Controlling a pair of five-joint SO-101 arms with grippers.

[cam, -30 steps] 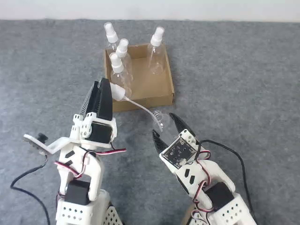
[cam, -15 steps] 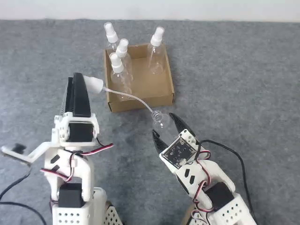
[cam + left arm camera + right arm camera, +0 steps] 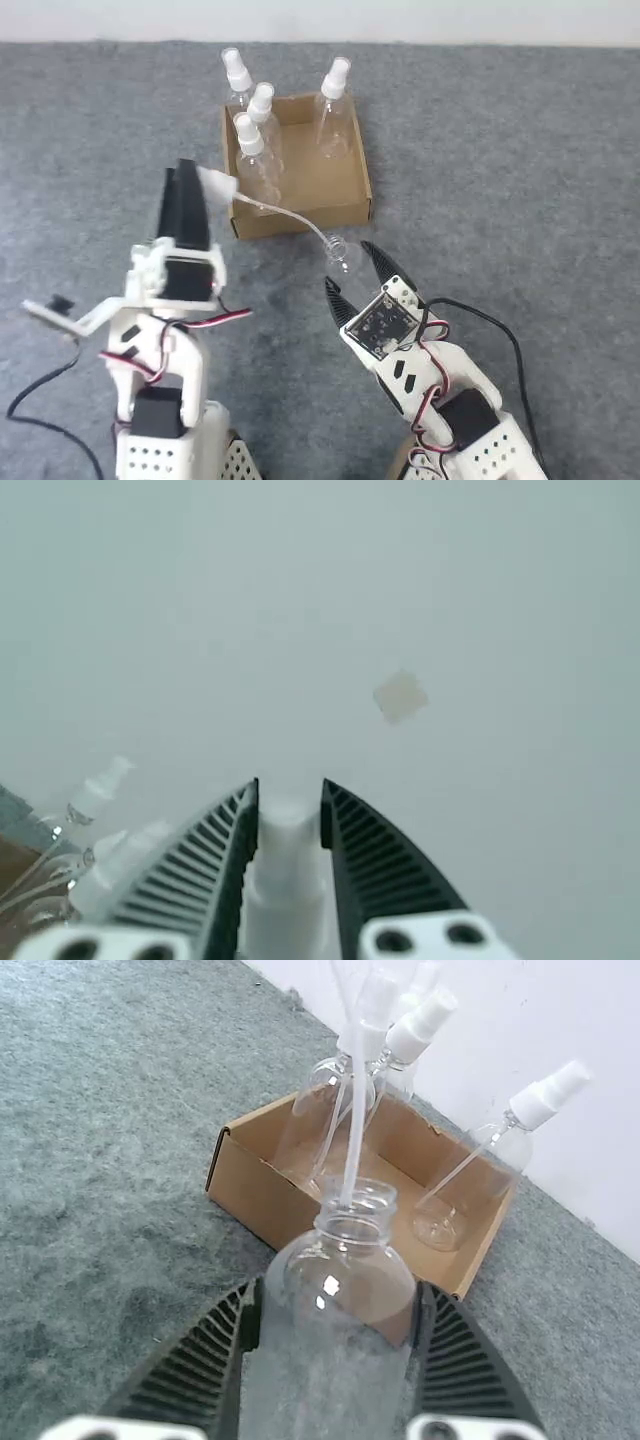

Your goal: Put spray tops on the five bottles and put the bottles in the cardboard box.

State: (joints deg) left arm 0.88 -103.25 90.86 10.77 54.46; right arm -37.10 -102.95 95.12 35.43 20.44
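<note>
**Booth:** Which step are you on, starting from your left?

**Me:** This is the last cap of the five, as I read it. My left pincer (image 3: 188,180) is clamped on the spray top (image 3: 217,185), with its ribbed jaws pressed against both sides of the white head. It's held up off the table, just beside the near left corner of the box (image 3: 300,218).

**Booth:** Which way is that top pointing?

**Me:** Its long axis slants from my left jaws down and to the right. The head is at my end. The thin tube (image 3: 285,215) trails across the front wall of the box toward the neck of the open bottle. Four capped bottles (image 3: 335,125) stand upright at the box. From my right wrist they look to be inside its walls.

**Booth:** And the open bottle?

**Me:** The open bottle (image 3: 340,255) is gripped round its body by my right pincer (image 3: 348,268), in front of the box. Its long axis stands roughly upright, across the jaws, and the mouth points up. The tube tip is at the mouth, but I can't tell whether it's actually inside.

**Booth:** What does the next move call for?

**Me:** I need to bring the top's axis in line with the neck and feed the tube right down. Then I seat the head and turn it tight. After that, this bottle goes in the box with the others.
</note>
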